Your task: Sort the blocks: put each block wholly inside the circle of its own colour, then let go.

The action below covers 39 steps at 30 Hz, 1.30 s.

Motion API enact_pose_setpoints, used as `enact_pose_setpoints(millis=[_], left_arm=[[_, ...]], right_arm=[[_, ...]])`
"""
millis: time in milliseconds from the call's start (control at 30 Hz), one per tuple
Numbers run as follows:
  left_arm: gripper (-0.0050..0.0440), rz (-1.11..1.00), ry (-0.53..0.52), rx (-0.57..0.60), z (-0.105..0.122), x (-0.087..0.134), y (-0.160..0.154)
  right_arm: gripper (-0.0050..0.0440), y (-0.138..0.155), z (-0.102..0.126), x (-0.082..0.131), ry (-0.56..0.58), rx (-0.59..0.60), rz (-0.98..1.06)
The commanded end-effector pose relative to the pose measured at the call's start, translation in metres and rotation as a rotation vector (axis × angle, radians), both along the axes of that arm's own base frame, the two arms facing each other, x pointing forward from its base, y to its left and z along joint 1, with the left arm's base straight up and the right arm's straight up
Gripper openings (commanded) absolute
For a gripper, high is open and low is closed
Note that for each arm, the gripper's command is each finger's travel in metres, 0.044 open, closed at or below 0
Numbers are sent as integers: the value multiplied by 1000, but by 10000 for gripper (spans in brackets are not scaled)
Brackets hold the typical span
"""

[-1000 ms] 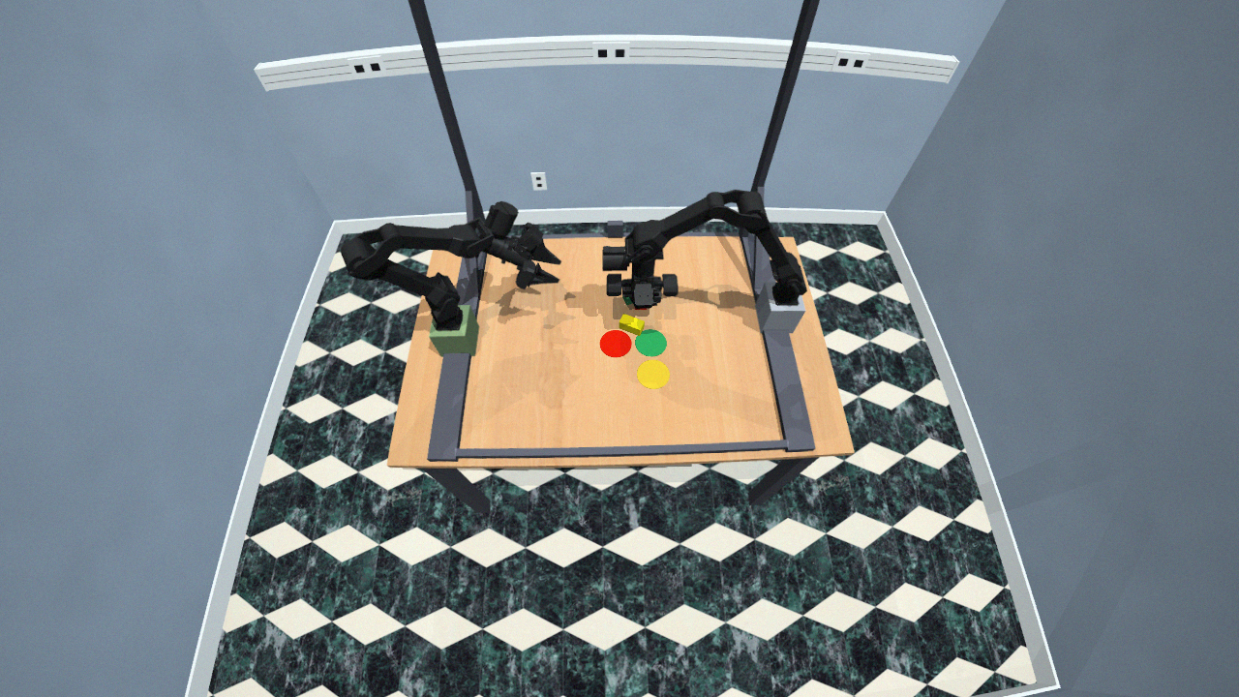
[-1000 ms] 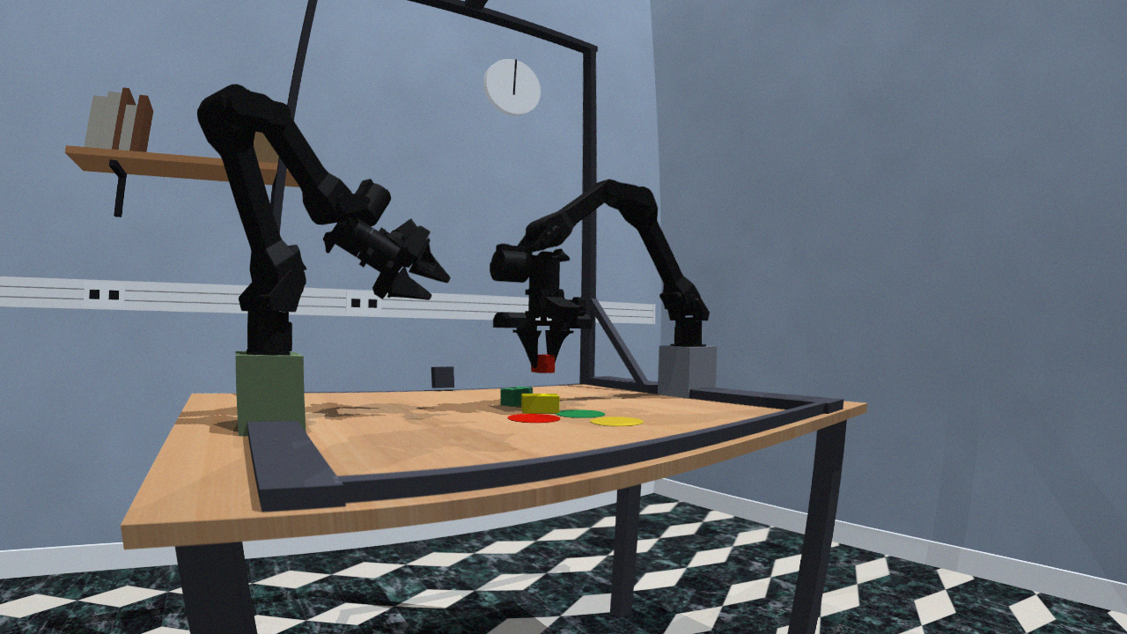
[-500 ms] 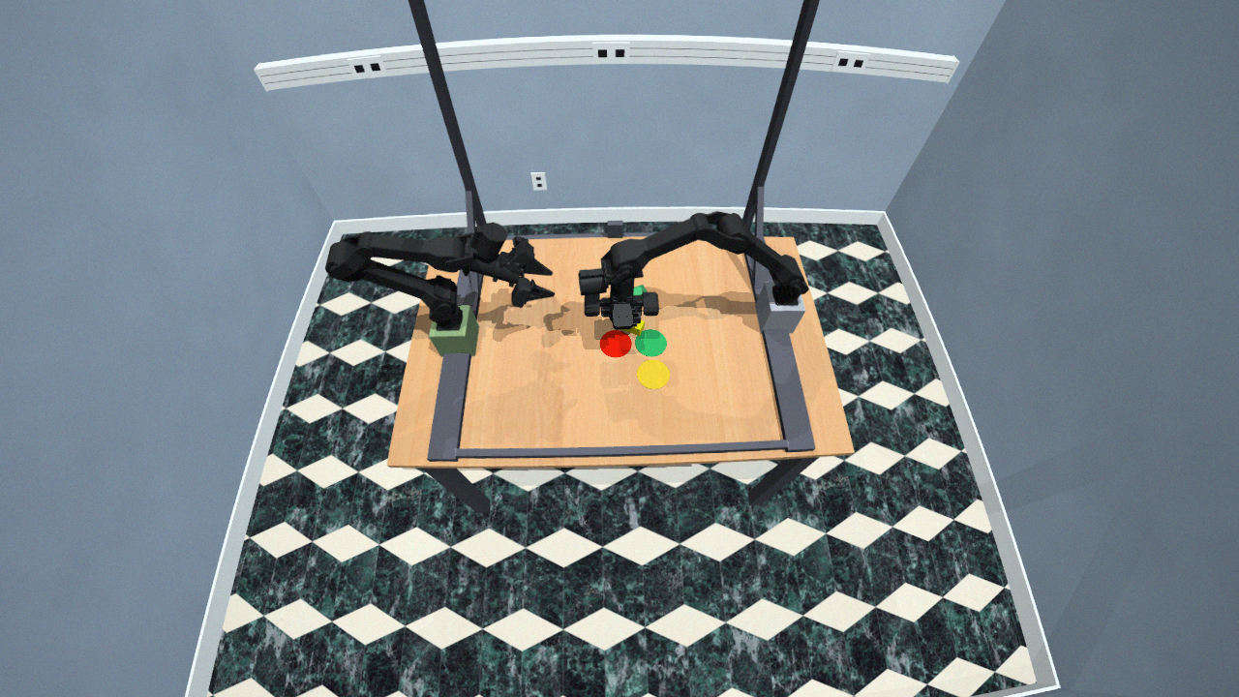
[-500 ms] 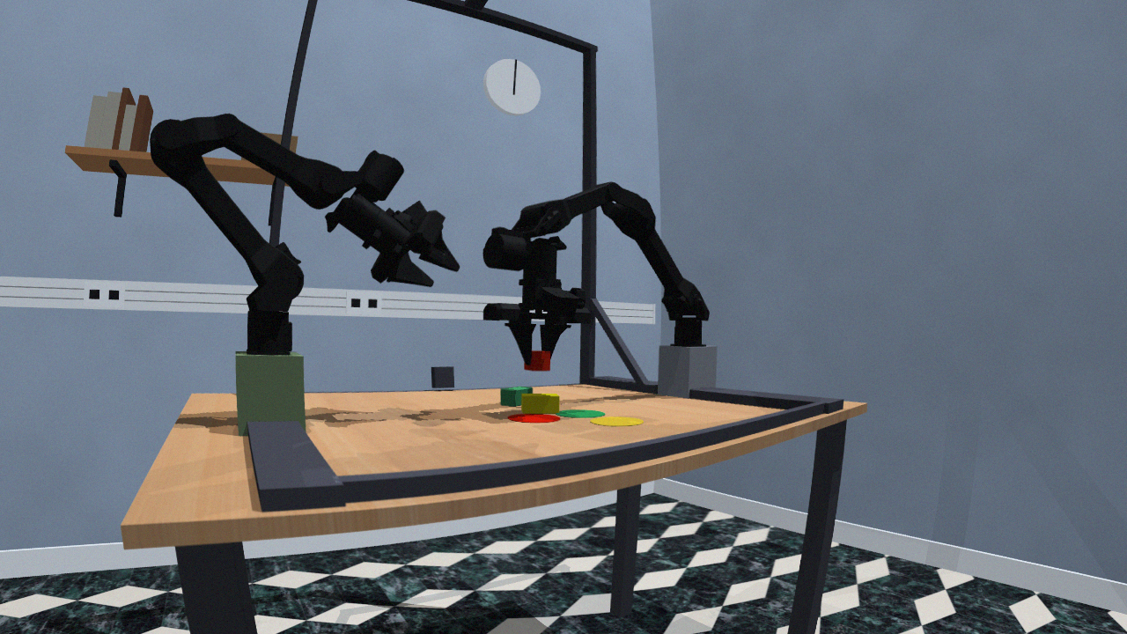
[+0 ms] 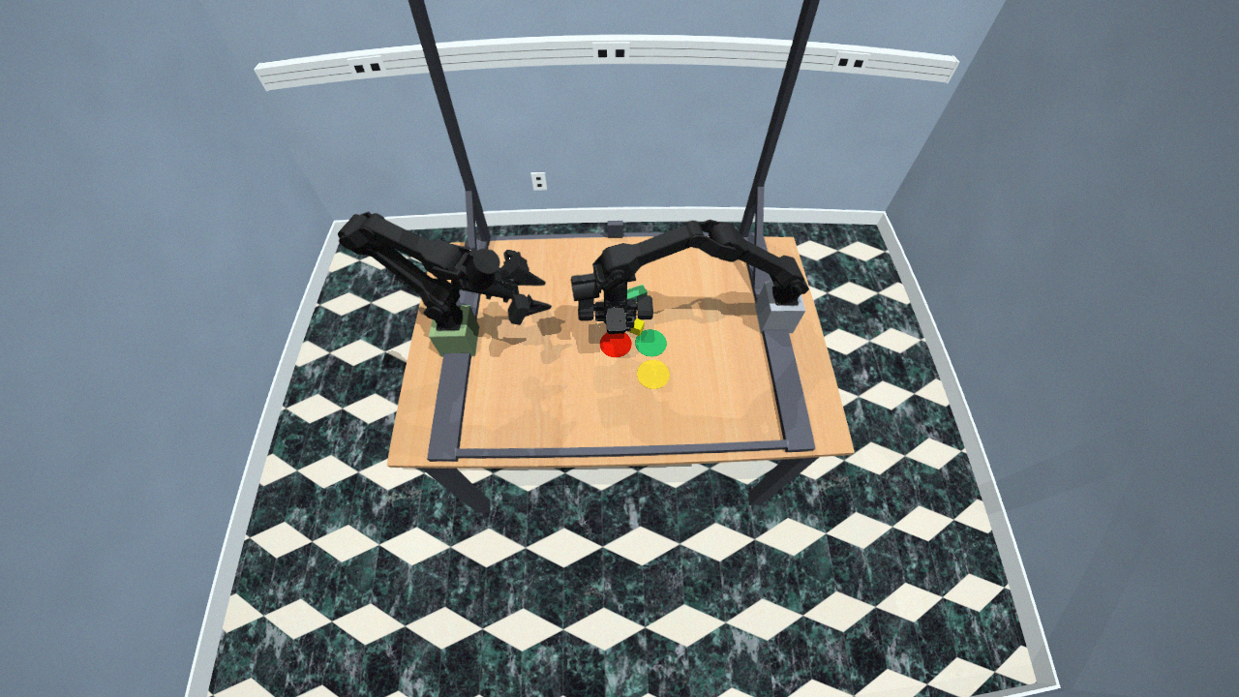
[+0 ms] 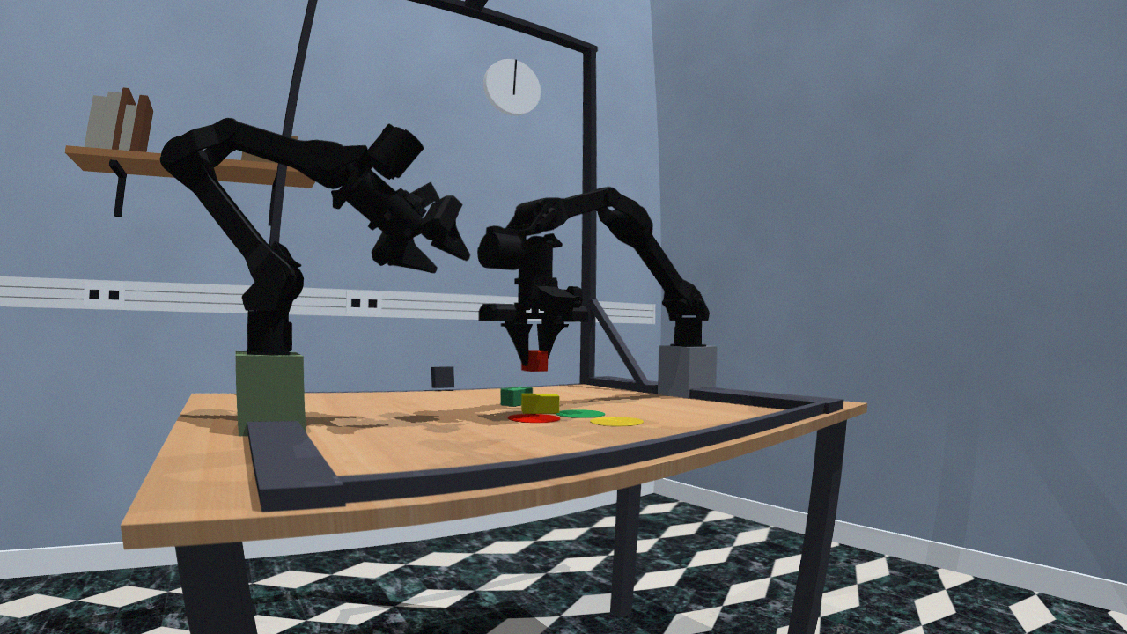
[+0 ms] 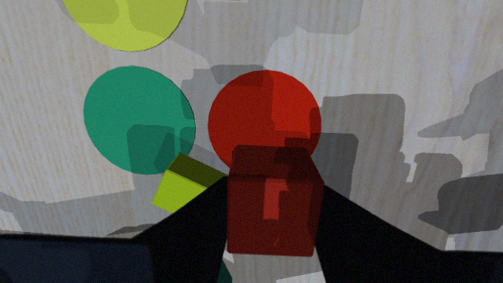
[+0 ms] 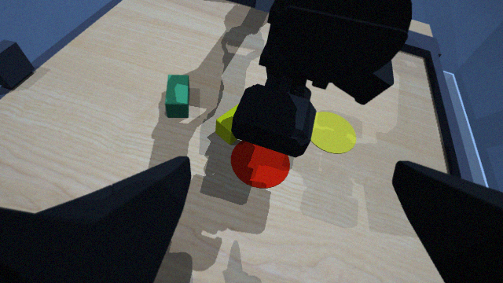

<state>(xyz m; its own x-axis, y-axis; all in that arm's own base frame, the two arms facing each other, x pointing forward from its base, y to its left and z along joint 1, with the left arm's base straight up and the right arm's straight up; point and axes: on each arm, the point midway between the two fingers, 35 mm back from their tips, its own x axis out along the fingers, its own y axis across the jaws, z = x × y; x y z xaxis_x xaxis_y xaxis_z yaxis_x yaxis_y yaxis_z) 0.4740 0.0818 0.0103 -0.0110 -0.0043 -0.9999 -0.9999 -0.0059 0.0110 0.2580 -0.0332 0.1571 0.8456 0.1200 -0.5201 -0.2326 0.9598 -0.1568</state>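
Spreading wide with nothing between its fingers, the black right gripper hangs well apart at the top view's left. Next, the black left gripper, partly closed, grips the red rectangular block above the table; its long axis I cannot tell. In the left wrist view the flat red circle lies beyond the block, slightly left, so lowering probably needs a forward shift.

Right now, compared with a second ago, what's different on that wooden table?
The left gripper carried the red block closer to the flat red circle. The open right gripper moved toward the top view's lower edge. Nothing was newly grasped or released. The yellow block and green block stayed put.
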Motion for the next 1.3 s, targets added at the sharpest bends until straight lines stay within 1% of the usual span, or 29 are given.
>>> enact_pose_setpoints(millis=[0, 133, 200, 233, 333, 467, 700, 767, 867, 967, 1133, 1233, 1267], left_arm=[[123, -7, -36, 9, 13, 8, 1], [123, -7, -40, 9, 15, 8, 1], [123, -7, -40, 9, 15, 8, 1], [123, -4, -44, 10, 18, 7, 1], [123, -4, -44, 10, 18, 7, 1], [123, -5, -19, 6, 1, 3, 0], [123, -5, -16, 5, -40, 3, 0], [123, -5, -16, 5, -40, 3, 0], [123, -5, -16, 5, -56, 3, 0], [123, -5, -16, 5, -68, 3, 0], [123, -5, -19, 6, -76, 4, 0], [123, -5, -27, 7, -74, 6, 1], [123, -5, -36, 9, -70, 8, 1]], right_arm=[[400, -17, 16, 0, -11, 19, 61], [400, -33, 21, -3, -2, 38, 95], [400, -33, 21, -3, -2, 38, 95], [400, -37, 22, -4, -1, 42, 103], [400, -48, 25, -6, 5, 56, 127], [400, -63, 29, -8, 14, 77, 158], [400, -85, 35, -12, 26, 104, 200], [400, -85, 35, -12, 26, 104, 200], [400, -97, 39, -14, 29, 121, 226], [400, -105, 42, -15, 29, 131, 243], [400, -106, 42, -16, 30, 136, 246], [400, -106, 42, -16, 30, 136, 247], [400, -106, 42, -15, 30, 136, 247]])
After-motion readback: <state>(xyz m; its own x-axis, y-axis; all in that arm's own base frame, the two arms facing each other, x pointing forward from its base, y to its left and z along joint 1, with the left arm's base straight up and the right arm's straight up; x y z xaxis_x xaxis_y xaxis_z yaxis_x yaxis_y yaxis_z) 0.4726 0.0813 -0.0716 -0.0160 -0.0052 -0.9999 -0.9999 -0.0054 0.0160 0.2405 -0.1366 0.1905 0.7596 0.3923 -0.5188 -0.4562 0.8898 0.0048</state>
